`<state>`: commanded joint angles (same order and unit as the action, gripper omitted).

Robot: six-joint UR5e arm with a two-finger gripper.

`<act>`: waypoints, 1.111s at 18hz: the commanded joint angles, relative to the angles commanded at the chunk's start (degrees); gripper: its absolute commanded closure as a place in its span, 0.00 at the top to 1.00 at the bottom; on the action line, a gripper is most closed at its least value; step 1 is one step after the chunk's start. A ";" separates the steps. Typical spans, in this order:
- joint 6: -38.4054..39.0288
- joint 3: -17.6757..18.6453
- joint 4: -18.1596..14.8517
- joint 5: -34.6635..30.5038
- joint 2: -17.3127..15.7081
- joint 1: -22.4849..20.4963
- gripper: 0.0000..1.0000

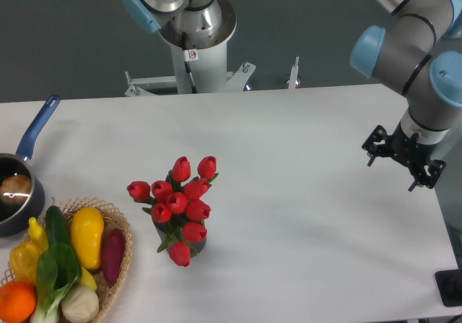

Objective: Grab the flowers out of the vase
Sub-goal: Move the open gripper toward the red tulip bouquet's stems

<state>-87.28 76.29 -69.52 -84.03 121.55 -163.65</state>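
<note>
The flowers (178, 201), a bunch of red tulip buds with green leaves, stand in the vase (198, 245) at the middle-left of the white table. Only a dark sliver of the vase shows under the blooms. My gripper (402, 158) is far to the right, near the table's right edge, well away from the flowers and holding nothing that I can see. Its black fingers are in view, so I can tell that it is open.
A dark saucepan (13, 196) with a blue handle sits at the left edge. A wicker basket (119, 225) of vegetables and an orange stands at the front left, close to the vase. The arm's base (193, 41) stands at the back.
</note>
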 joint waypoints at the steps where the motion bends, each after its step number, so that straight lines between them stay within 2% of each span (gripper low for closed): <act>1: -0.17 0.17 -0.09 0.27 0.00 0.00 1.00; 6: -1.23 1.40 -0.44 0.09 -0.44 0.00 1.00; 10: -3.95 6.84 1.84 1.75 -2.63 -0.09 1.00; 13: -3.96 11.85 4.21 9.12 -5.09 -0.18 1.00; 15: -3.87 15.71 7.36 14.31 -6.41 -0.88 1.00; 20: -2.64 20.64 7.82 18.27 -9.22 0.17 1.00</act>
<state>-89.92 96.93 -61.70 -65.76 112.33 -163.48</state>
